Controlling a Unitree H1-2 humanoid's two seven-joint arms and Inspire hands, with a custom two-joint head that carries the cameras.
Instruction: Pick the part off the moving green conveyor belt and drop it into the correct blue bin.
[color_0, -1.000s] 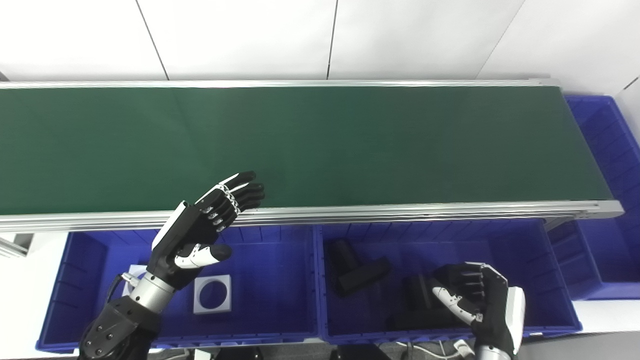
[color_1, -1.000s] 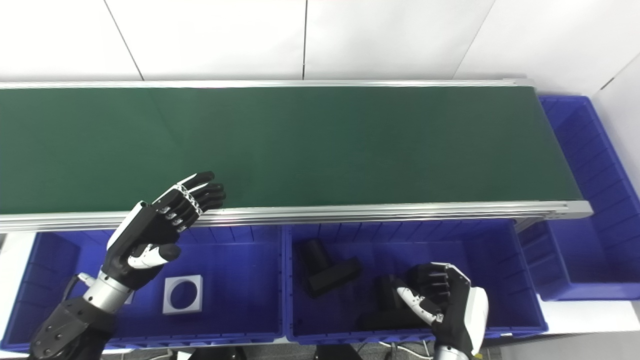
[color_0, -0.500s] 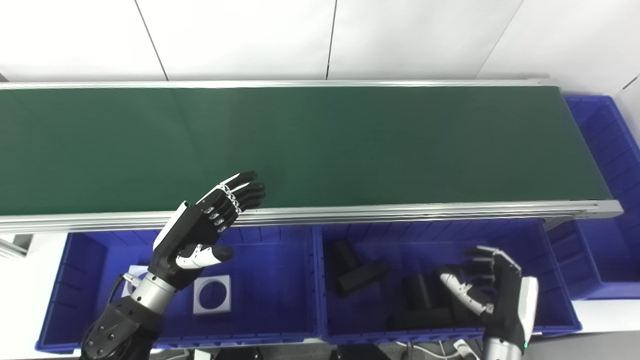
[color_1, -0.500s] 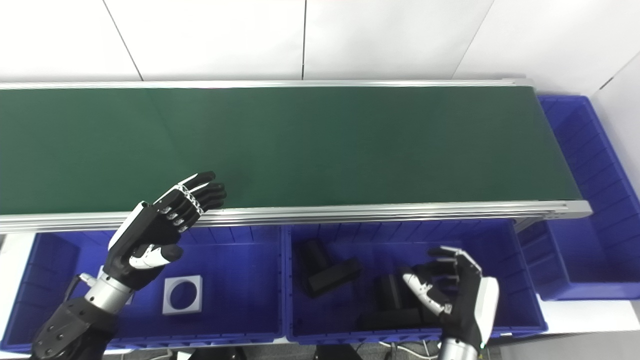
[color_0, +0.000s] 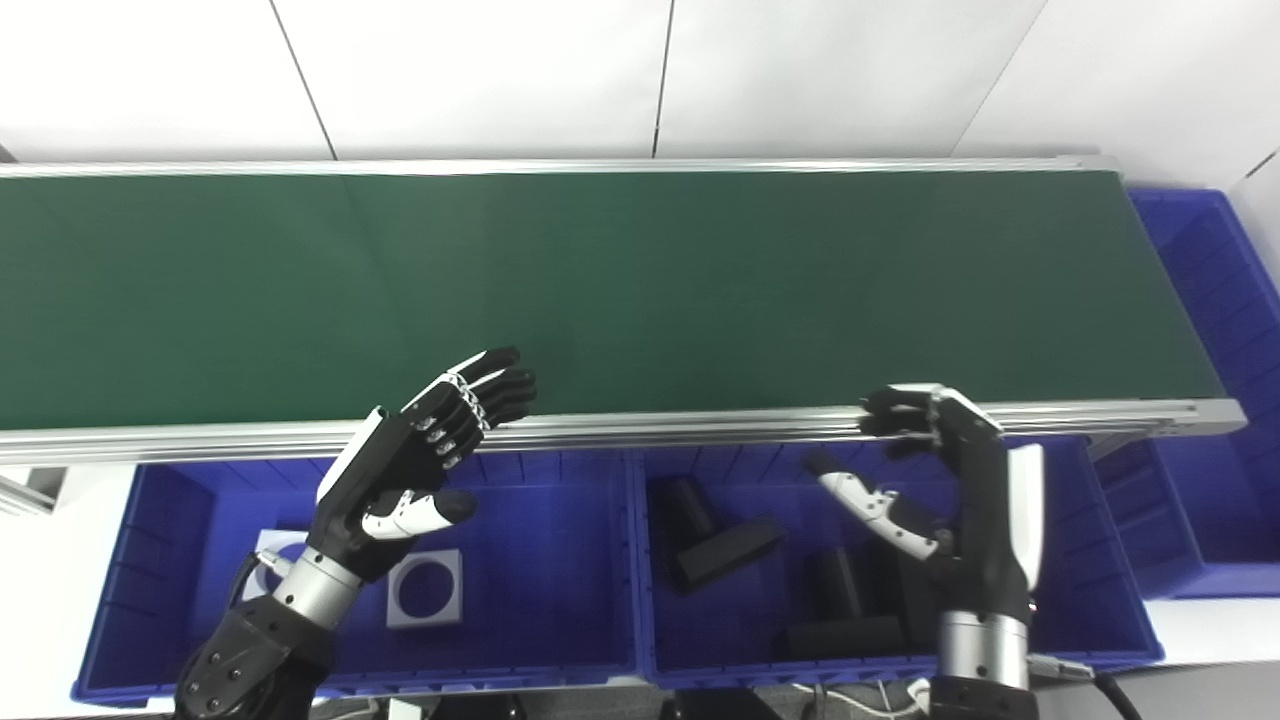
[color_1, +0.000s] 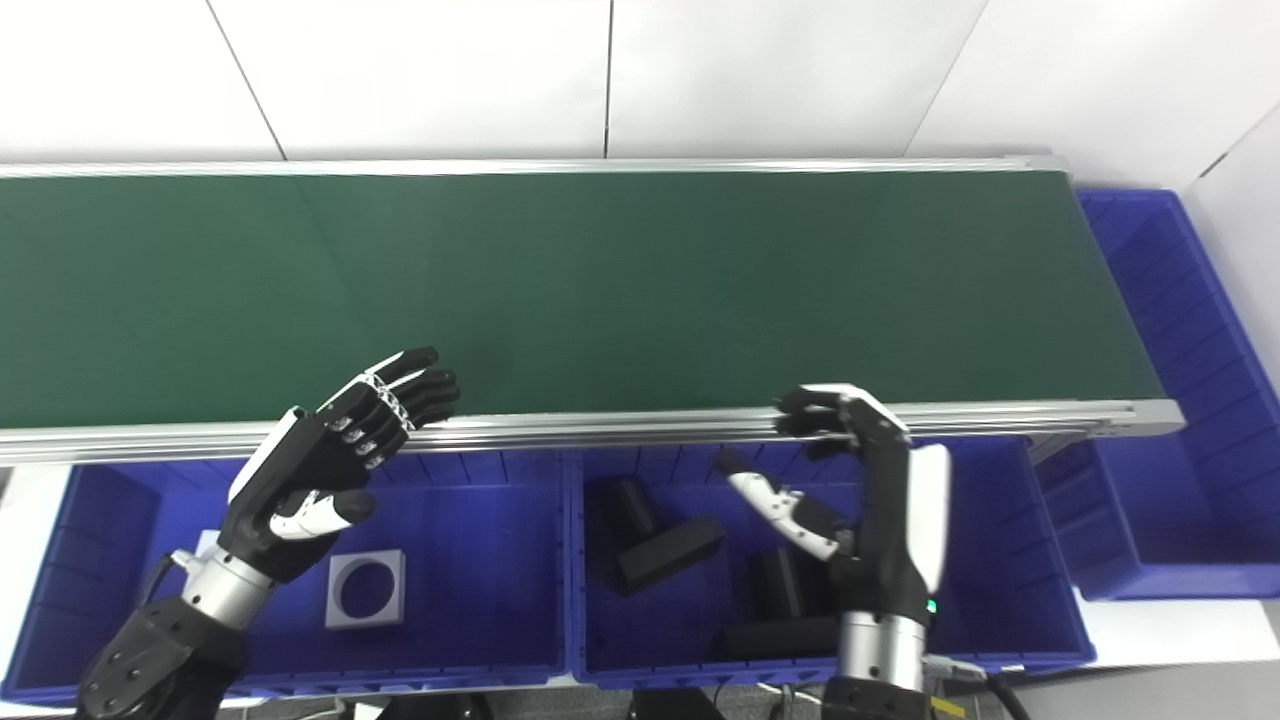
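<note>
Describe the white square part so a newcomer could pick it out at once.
Below the green conveyor belt sit two blue bins side by side. Look in the left bin, beside the left hand: the white square part lies flat, with a round hole, unlike the black parts next door.

My right hand (color_0: 945, 480) is up out of the right-hand bin (color_0: 1110, 560), its fingers (color_0: 895, 415) now spread at the belt's (color_0: 640, 290) near rail (color_0: 700, 425); the black parts (color_0: 850, 610) it covered a second ago lie exposed.
</note>
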